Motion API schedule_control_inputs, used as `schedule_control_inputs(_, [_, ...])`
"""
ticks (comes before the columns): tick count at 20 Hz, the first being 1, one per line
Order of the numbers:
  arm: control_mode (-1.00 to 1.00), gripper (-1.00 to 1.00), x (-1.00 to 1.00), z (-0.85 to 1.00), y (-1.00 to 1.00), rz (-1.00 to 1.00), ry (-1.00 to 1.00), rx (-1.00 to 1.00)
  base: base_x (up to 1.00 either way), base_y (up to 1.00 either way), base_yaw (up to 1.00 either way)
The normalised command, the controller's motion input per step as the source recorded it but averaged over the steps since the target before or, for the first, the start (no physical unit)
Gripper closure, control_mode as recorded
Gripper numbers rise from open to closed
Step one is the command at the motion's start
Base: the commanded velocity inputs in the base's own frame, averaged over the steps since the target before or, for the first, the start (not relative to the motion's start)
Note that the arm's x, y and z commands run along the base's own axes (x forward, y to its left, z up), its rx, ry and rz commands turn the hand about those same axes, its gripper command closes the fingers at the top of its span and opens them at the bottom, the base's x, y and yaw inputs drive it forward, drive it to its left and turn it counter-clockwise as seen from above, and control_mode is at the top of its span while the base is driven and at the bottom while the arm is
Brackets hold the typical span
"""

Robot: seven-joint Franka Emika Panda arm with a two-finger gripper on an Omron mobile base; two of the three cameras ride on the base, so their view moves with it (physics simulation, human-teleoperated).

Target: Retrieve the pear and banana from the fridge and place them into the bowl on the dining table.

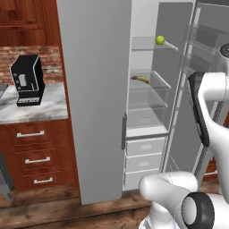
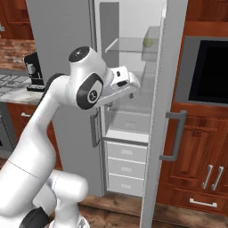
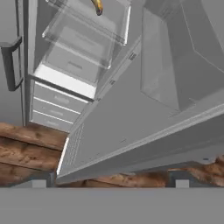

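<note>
Grey fridge (image 1: 96,89): right door open.
Pear (image 1: 159,40): upper glass shelf, front edge.
Banana (image 1: 140,79): shelf below.
Gripper (image 3: 109,183): fingers spread, empty.

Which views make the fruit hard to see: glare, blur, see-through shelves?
Left base view: pear and banana crisp, flat light, no glare. Right base view: pear washed out behind clear shelf. Hand view: banana cropped at top edge, fridge skewed by tilt.
</note>
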Motion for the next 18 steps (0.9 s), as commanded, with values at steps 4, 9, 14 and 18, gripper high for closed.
schedule_control_inputs(4, [-1.00,-1.00,-0.14,-0.05,0.77,0.00,-0.08,0.41,0.00,0.00,0.00])
schedule_control_inputs(9, [-1.00,-1.00,-0.55,-0.49,0.80,0.00,-0.28,0.18,0.00,0.00,0.00])
schedule_control_inputs(14, [-1.00,-1.00,-0.87,-0.77,0.45,0.00,-0.51,0.07,0.00,0.00,0.00])
schedule_control_inputs(18, [-1.00,-1.00,-0.55,-0.44,0.30,0.00,-0.38,0.06,0.00,0.00,0.00])
